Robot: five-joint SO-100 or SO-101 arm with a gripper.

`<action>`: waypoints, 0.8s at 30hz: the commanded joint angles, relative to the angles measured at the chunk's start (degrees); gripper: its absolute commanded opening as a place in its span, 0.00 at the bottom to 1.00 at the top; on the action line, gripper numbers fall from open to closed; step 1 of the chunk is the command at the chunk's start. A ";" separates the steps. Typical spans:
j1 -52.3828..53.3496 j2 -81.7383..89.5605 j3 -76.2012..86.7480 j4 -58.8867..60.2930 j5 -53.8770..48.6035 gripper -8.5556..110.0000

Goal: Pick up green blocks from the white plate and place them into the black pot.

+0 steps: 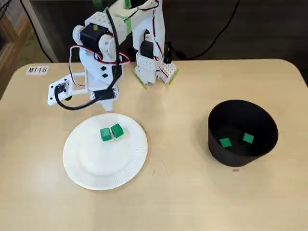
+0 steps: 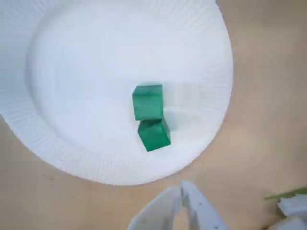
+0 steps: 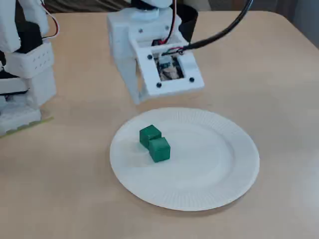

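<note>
In a fixed view, 2 touching blocks [image 1: 106, 134] [image 1: 117, 130] sit on the plate [image 1: 96, 171], left of the pot [image 1: 217, 147].

This looks like a lab or institutional workroom. A plain beige table [image 1: 192, 202] carries an inventory label [image 1: 37, 70] reading MT18. On it stands 1 white 3D-printed-looking arm [image 1: 102, 72] with a loose black cable [image 3: 219, 34].

Your desk [image 1: 183, 202] is a pale wooden top with rounded corners. In a fixed view, the white plate [image 1: 77, 168] sits on it left of centre, and the black pot [image 1: 217, 147] stands well apart on the right. The arm's base [image 1: 154, 70] stands near the far edge. A label [image 1: 37, 70] reading MT18 lies at the far left corner, and a small pink mark [image 1: 235, 170] lies just in front of the pot.
</note>
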 commanded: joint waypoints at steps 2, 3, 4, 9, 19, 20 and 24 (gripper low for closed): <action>3.43 -1.76 -1.05 0.53 -1.67 0.05; 4.04 -2.02 -0.44 0.35 -2.11 0.05; 4.66 -2.55 -0.18 0.26 -2.55 0.05; 6.86 -5.80 -1.32 -0.35 -2.64 0.06; 6.86 -10.11 -1.49 -0.97 -4.83 0.39; 6.86 -10.20 -1.49 -1.14 -4.83 0.40; 6.33 -10.72 -1.49 -2.37 -4.39 0.40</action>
